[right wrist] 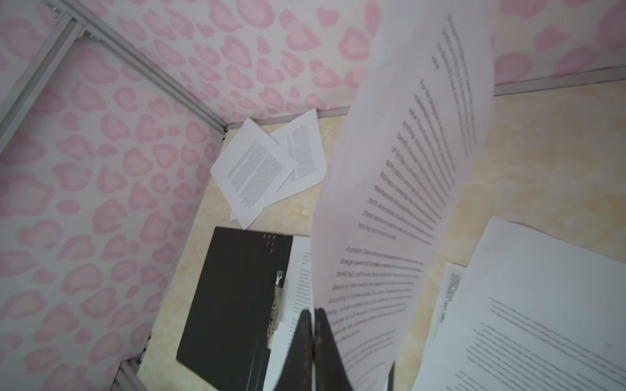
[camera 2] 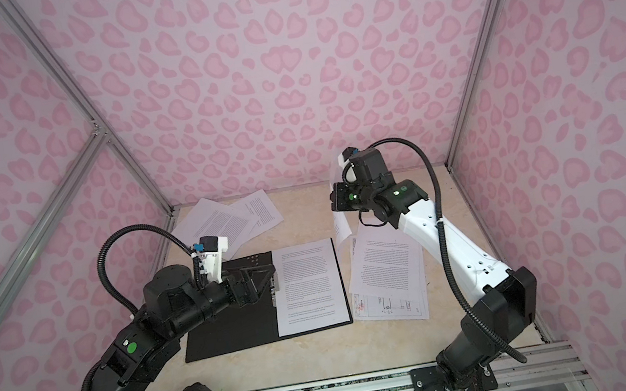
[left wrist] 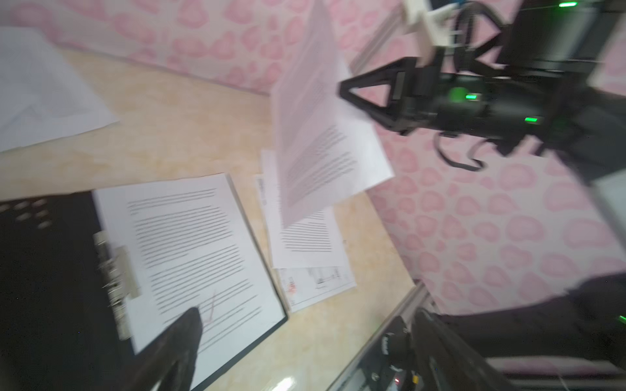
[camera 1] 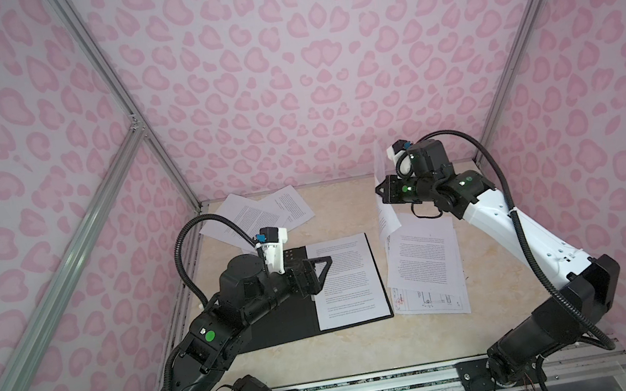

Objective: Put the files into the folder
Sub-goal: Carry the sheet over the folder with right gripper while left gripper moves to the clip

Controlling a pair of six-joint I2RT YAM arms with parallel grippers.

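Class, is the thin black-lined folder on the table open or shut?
Open: the folder lies spread flat, metal spine clip exposed, a printed white sheet on one half.

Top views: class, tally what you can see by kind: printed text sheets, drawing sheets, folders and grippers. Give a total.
Text sheets: 5 (filed sheet, held sheet, two corner sheets, pile's top sheet)
Drawing sheet: 1
Folder: 1
Grippers: 2 (left gripper, right gripper)
Total: 9; sheets hidden under others are uncounted.

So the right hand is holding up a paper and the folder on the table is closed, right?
Not closed: the folder lies open, black inside up, with a sheet on it, as both top views show. The right gripper does hold up a paper.
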